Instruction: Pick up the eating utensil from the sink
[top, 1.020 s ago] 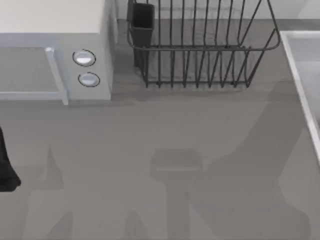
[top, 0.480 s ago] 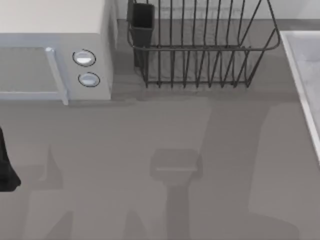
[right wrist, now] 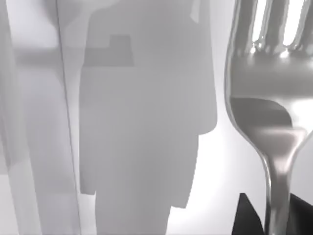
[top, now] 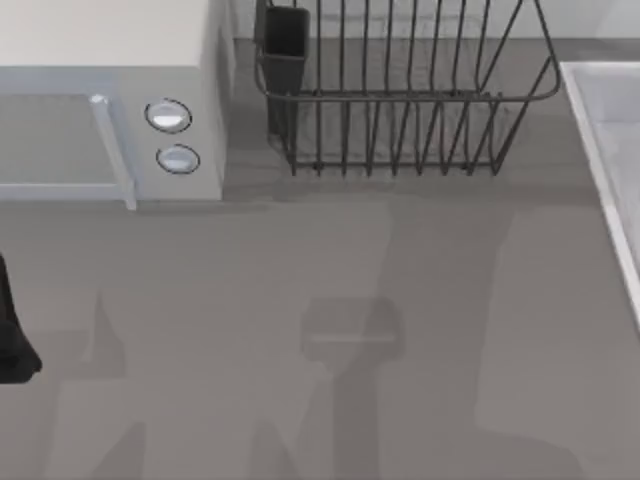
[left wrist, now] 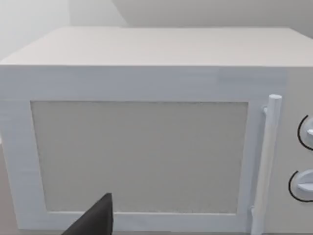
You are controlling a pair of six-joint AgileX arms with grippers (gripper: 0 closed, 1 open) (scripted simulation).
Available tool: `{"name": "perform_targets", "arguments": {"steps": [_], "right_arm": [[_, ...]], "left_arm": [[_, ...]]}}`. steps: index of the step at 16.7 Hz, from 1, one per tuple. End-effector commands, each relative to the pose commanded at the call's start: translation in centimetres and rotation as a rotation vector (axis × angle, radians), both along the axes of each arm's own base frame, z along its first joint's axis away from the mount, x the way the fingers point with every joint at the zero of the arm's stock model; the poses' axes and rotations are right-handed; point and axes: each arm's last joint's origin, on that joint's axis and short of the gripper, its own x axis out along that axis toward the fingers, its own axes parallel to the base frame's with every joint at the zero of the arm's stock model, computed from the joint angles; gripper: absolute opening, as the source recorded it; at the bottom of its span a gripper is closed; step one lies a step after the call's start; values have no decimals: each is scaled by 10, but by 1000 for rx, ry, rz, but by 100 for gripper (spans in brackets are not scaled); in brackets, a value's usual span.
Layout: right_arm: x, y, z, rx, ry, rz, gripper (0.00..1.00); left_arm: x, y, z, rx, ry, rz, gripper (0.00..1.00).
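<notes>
Fork up close in the right wrist cam, right hand looks clamped on its handle

The fork (right wrist: 266,98) hangs tines-up over the pale sink (right wrist: 146,122) floor, and its slim handle runs down between two dark fingertips (right wrist: 244,218) of the right hand (right wrist: 269,223); they seem to be pinching it, though only their tips are visible, so that's a fair guess. It's shiny stiff metal, light but slippery, so gripping the narrow handle across its flat faces is probably the safest hold. From above, the sink (top: 600,130) rim sits at the tabletop's (top: 300,260) right edge beside the wire dish rack (top: 400,90). The left hand (left wrist: 95,220) is parked facing the microwave (left wrist: 146,122); can't tell if it's spread or closed.
</notes>
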Motion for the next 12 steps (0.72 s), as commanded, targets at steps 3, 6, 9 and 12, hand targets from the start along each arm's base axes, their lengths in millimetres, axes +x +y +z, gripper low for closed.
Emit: {"name": "perform_targets", "arguments": {"steps": [3,6,9,12], "right_arm": [[-5,64,18,4,11,1,0],[-27,159,41,5,23,5,0],[-67,240,63,2,34,7,0],[-100,277,78,-1,40,7,0]], "left_arm": [[0,0,0,0,0,0,100],[0,0,0,0,0,0,100],[0,0,0,0,0,0,100],[0,0,0,0,0,0,100]]}}
